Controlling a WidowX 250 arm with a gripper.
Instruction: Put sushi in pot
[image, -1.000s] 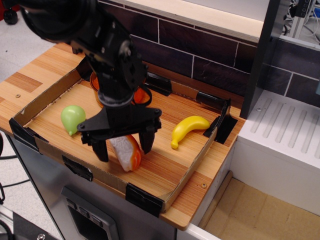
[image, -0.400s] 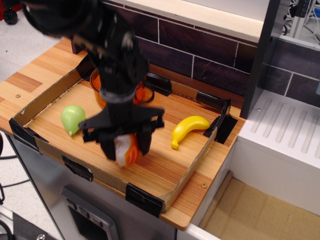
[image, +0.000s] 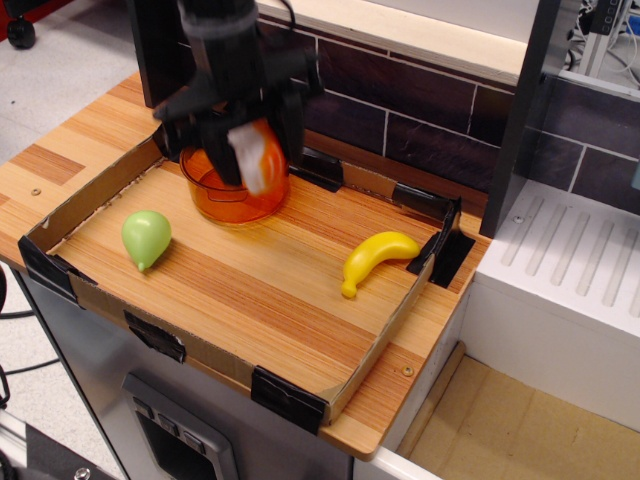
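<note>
My black gripper (image: 250, 150) is shut on the sushi (image: 255, 155), a white block with an orange-red topping, and holds it up in the air. It hangs over the near right part of the translucent orange pot (image: 228, 198), which stands at the back left of the cardboard tray. The sushi is above the pot's rim and not resting in it. The arm hides the pot's far side.
A low cardboard tray (image: 150, 325) with black taped corners lies on the wooden counter. A green pear-shaped toy (image: 146, 238) lies at its left, a yellow banana (image: 375, 258) at its right. A dark tiled wall runs behind; a white drainboard (image: 570, 280) is at right.
The gripper closed on the sushi on the tray floor, lifted it and carried it up and back to above the pot.
</note>
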